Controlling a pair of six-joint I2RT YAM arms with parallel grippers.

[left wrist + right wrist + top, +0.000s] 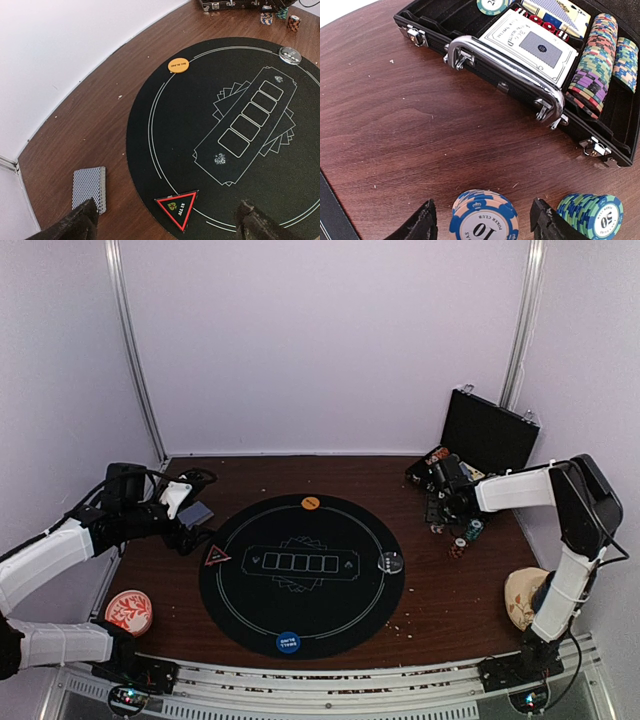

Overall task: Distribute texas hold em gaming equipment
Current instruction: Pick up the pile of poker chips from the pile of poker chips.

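Poker chips (594,60) in rows, card box (534,45) inside open black case (422,26)

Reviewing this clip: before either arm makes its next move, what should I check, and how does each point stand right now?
1. Right gripper open: ok.
2. Blue-white 10 chip stack framed between its fingers in the wrist view: ok.
3. Teal 50 stack clear of the nearer finger: cannot tell, it stands close.
4. Left gripper open and empty: ok.
5. Card deck flat on the wood, off the mat: ok.
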